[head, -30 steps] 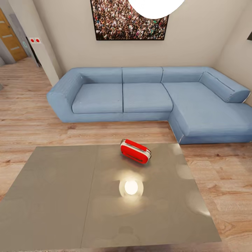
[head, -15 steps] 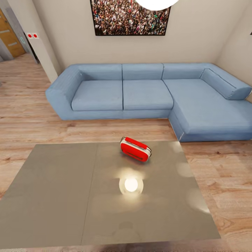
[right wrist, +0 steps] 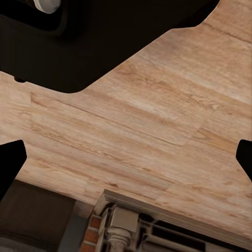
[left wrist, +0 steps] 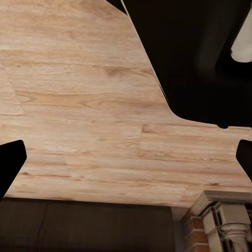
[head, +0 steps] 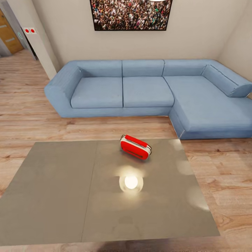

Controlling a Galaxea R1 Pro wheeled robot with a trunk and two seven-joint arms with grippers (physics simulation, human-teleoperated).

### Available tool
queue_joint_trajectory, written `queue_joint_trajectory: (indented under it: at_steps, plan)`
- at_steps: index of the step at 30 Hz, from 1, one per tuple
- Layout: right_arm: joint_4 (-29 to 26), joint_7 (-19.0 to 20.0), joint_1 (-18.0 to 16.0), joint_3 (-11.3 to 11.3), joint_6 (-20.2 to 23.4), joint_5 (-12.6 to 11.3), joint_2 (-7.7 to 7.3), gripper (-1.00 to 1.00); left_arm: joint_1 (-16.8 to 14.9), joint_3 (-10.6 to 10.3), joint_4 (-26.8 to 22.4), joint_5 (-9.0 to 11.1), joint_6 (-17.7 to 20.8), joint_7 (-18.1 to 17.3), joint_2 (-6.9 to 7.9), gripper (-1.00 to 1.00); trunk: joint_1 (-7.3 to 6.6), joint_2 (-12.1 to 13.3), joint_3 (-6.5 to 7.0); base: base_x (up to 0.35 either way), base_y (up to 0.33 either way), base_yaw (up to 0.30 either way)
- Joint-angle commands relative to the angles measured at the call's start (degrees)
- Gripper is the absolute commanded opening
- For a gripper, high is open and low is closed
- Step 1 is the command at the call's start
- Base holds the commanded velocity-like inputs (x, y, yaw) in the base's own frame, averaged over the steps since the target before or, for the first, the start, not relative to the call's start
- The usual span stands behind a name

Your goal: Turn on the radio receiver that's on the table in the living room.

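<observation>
The small red radio receiver (head: 135,147), with white trim and a red handle bar, lies near the far edge of the glossy grey table (head: 56,189), right of the seam between its two panels. In the left wrist view, my left gripper (left wrist: 126,160) is open, its dark fingertips (left wrist: 10,163) wide apart above the wood floor. In the right wrist view, my right gripper (right wrist: 126,157) is open too, its fingertips (right wrist: 9,160) at the picture's edges, nothing between them. Both are away from the radio.
A blue L-shaped sofa (head: 147,91) stands beyond the table, with a strip of plank floor (head: 105,129) between them. The crowd picture (head: 130,14) hangs above it. A lamp's reflection (head: 131,182) glares on the tabletop. A doorway (head: 8,35) opens at far left.
The whole head view has shifted: the lamp has slid out at the top and the sofa and picture sit higher. The radio keeps its place on the table.
</observation>
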Motion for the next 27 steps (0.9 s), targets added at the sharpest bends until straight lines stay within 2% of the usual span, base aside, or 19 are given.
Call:
queue_joint_trajectory:
  at_steps: [1,27]
  plan:
    - [0.0,-0.01,0.0,0.0,0.0,0.0,0.0,1.0,0.0,-0.01,0.0,0.0,0.0,0.0,0.0,1.0,0.0,0.0,-0.09,0.0,0.0,0.0]
    - [0.0,0.0,0.0,0.0,0.0,0.0,0.0,1.0,0.0,0.01,0.0,0.0,0.0,0.0,0.0,1.0,0.0,0.0,-2.47,0.0,0.0,0.0]
